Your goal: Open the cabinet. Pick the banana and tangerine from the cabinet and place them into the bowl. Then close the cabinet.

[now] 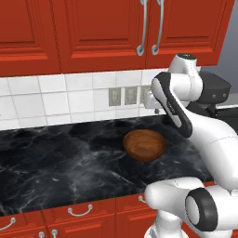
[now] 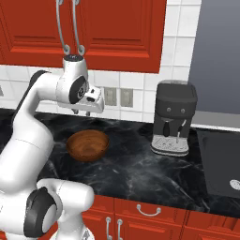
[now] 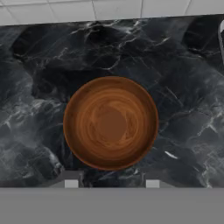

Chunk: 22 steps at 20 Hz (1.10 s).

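Overhead, my gripper (image 3: 109,183) is hovering released above the bowl (image 3: 111,123), fingertips well clear of its rim. Bare black counter (image 3: 188,87) is spreading all around, and the cabinet (image 1: 139,32) is sitting shut.

Black marble worktop (image 2: 126,173); dark coffee machine (image 2: 173,117) at its back edge; wall outlets (image 1: 122,96) on white tiles.
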Available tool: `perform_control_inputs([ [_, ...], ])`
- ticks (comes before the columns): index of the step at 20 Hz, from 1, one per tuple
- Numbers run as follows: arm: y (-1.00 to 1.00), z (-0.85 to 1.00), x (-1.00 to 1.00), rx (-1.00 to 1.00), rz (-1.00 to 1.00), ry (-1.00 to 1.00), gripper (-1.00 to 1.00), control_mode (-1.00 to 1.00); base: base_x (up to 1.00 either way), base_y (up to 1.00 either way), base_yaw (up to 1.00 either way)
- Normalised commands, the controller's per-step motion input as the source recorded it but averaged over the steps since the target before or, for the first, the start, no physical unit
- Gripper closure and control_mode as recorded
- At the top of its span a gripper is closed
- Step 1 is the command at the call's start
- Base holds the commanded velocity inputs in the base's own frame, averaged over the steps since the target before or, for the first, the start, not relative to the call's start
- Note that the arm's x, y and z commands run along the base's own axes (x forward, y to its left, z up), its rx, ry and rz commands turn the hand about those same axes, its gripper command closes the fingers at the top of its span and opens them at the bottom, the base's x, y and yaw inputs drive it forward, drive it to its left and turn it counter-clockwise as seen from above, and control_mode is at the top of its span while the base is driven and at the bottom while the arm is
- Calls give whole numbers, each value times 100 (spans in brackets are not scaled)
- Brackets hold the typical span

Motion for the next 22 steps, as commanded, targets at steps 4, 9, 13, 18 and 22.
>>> perform_control_inputs([
  [4,7,7,-4,-2,0,-18,-100,-100,0,0,0],
  [9,8,35,-14,-10,0,-43,-100,-100,0,0,0],
  [13,1,51,-21,-9,0,-51,-100,-100,0,0,0],
  [18,0,63,-27,-2,0,-57,-100,-100,0,0,0],
  [22,0,72,-26,0,0,-55,-100,-100,0,0,0],
])
